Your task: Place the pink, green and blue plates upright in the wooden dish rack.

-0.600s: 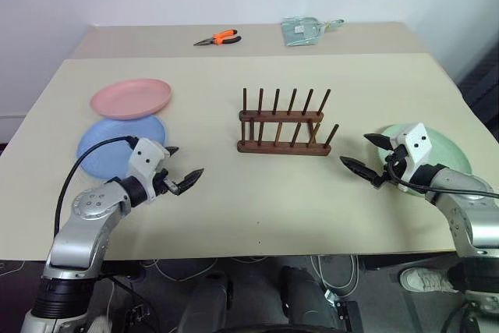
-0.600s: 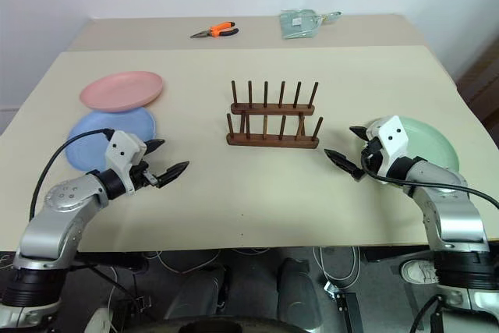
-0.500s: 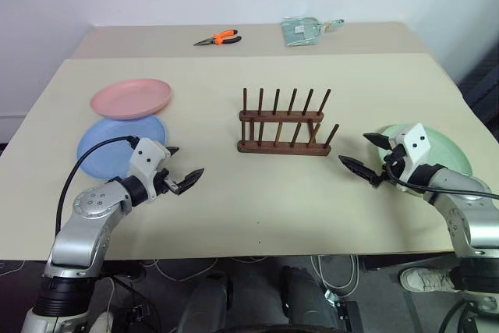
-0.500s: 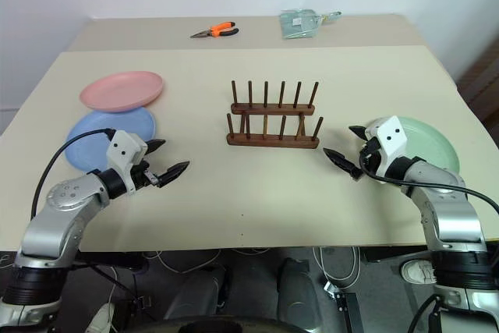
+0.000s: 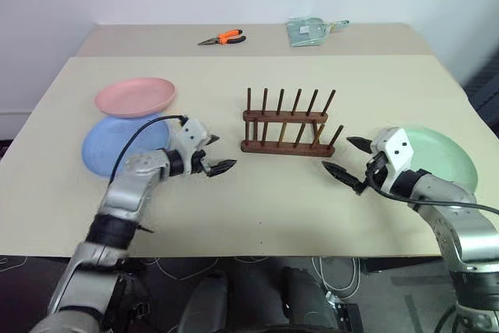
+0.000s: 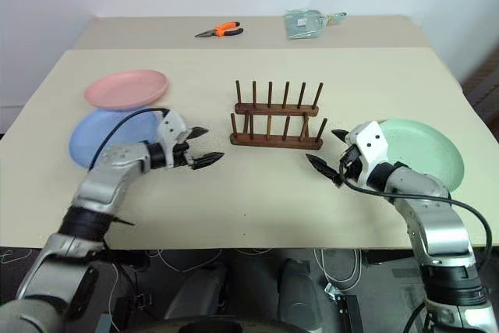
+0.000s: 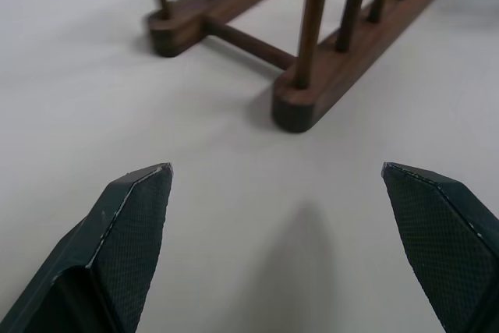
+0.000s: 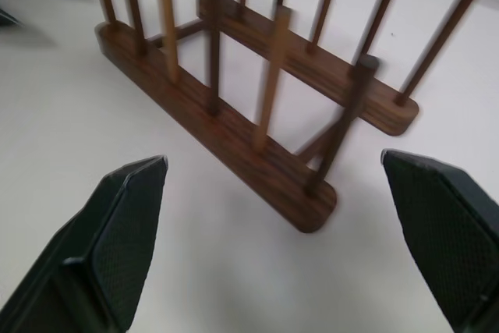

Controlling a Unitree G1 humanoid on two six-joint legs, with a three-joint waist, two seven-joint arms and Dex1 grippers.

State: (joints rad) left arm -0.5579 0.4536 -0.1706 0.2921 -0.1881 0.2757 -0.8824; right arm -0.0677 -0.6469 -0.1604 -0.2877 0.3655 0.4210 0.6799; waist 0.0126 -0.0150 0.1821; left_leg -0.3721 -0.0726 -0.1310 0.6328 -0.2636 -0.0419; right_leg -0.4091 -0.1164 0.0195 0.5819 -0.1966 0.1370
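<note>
Wooden dish rack (image 5: 289, 124) stands between the left claw (image 5: 215, 154) and right claw (image 5: 345, 157), both spread apart, empty.

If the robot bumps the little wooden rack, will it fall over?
Probably not: the wooden dish rack sits low on two long flat rails, so it likely slides on the smooth table. It holds nothing and looks light; its thin pegs might snap.

Even, soft overhead light, no glare. The table (image 5: 257, 193) carries faint shadows. In the right wrist view the rack (image 8: 257, 107) pegs smear with motion blur.
</note>
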